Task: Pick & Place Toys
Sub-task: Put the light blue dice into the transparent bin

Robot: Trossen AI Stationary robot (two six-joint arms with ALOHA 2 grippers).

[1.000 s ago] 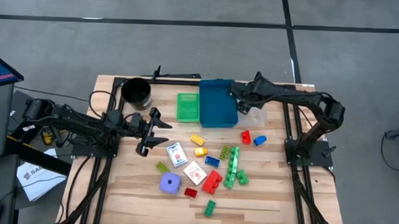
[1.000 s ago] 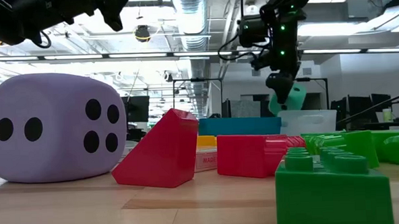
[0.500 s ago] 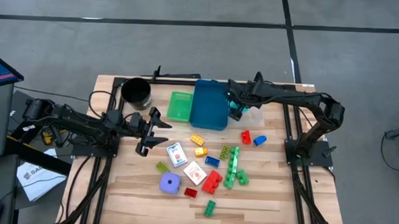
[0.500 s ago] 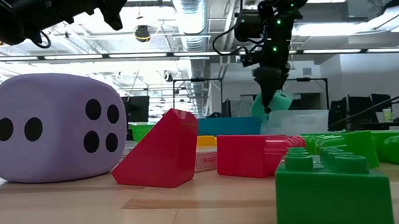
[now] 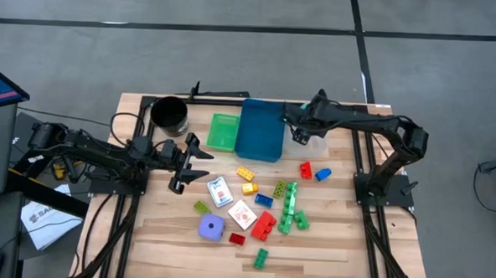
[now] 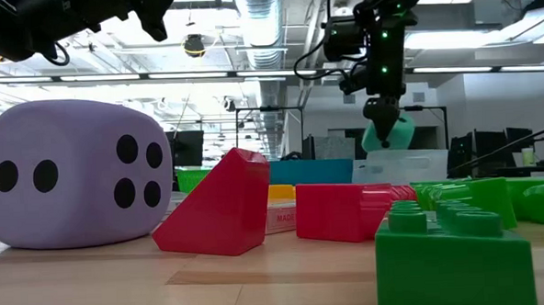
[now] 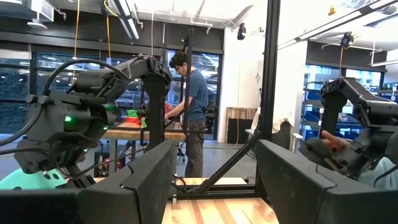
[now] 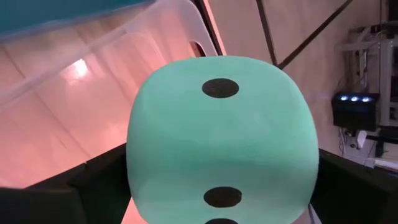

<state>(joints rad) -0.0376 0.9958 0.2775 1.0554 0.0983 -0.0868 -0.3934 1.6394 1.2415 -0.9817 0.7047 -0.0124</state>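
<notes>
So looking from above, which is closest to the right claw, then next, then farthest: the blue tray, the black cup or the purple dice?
From the right gripper:
1. Blue tray, right beside it.
2. Black cup, far-left corner.
3. Purple dice, near the table's front.

The cup [image 5: 169, 115] stands near the table's [image 5: 327, 251] far left corner. Along the far edge, two trays [image 5: 224, 131] [image 5: 260, 129] sit side by side, a third tray [image 5: 315, 145] just right of them. Bricks [image 5: 285, 203] and card packs [image 5: 231, 203] scatter mid-table. One die [image 5: 211, 228] sits toward the near edge, left of the bricks. The other die [image 8: 222, 140] hangs above the third tray.
</notes>
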